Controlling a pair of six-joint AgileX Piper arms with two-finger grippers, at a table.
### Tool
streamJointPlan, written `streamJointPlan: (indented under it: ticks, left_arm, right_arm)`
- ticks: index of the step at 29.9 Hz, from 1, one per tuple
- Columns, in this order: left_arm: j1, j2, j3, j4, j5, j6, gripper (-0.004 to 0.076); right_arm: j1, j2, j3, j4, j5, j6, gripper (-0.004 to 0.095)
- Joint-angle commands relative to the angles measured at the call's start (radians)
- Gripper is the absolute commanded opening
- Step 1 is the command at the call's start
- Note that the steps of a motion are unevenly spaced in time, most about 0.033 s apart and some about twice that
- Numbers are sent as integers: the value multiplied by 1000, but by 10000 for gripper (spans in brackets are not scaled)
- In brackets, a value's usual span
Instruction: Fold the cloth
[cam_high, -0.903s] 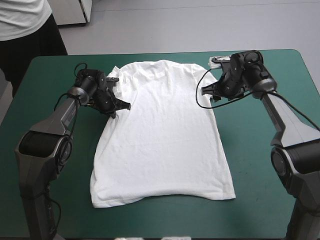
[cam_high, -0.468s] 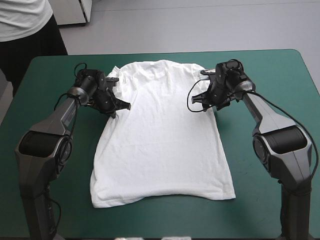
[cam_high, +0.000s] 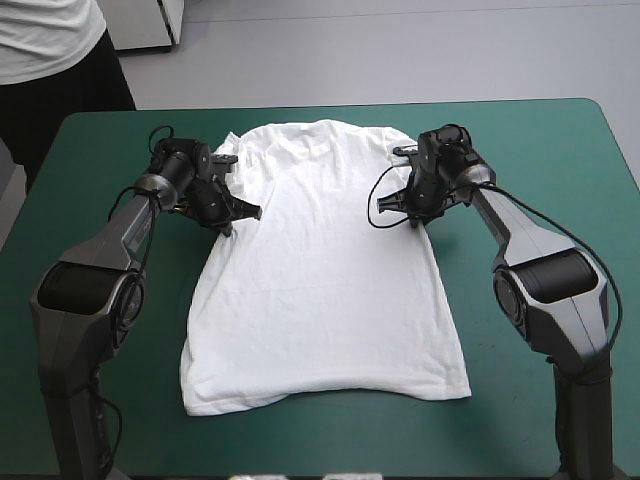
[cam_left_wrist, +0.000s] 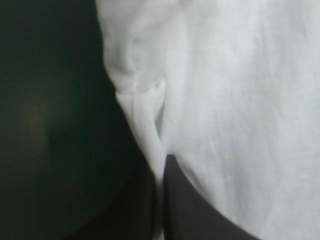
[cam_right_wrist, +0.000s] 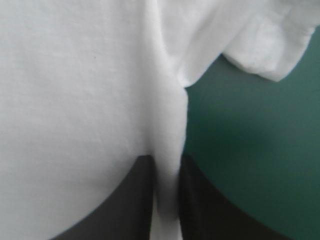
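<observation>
The white T-shirt (cam_high: 320, 290) lies spread flat on the teal-green cover (cam_high: 520, 380), collar toward the far edge and hem toward the near edge. My left gripper (cam_high: 240, 208) sits at the shirt's left edge under the left sleeve. In the left wrist view this gripper (cam_left_wrist: 160, 175) is shut on a pinched ridge of the T-shirt (cam_left_wrist: 240, 100). My right gripper (cam_high: 410, 203) rests on the right edge below the right sleeve. In the right wrist view it (cam_right_wrist: 167, 170) is closing on a fold of the T-shirt (cam_right_wrist: 75, 75), with the sleeve (cam_right_wrist: 270, 45) ahead of it.
Teal-green cover (cam_high: 100, 400) shows on both sides of the shirt and in a strip between the hem and the near table edge. Both arms reach in from the sides over the shirt's upper part.
My right gripper has moved left from beside the shirt onto its right edge near the sleeve. The left gripper and the shirt's outline have stayed as they were.
</observation>
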Motion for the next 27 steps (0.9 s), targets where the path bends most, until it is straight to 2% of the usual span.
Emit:
streamJointPlan:
  ticks: [1, 9, 19, 27]
  left_arm:
    - [2, -37, -7, -11, 6, -6, -10]
    - [2, -160, -84, -4, 57, 17, -10]
    - [2, -324, -303, -9, 173, 45, -10]
    - [2, -441, -380, -108, 173, 62, -10]
  right_arm:
    - [11, -22, -5, 25, 17, 3, -9]
    - [0, -169, -6, -10, 14, 0, -17]
    - [0, -451, -6, -112, 20, -5, -17]
    - [0, -634, -65, -144, 14, -25, -17]
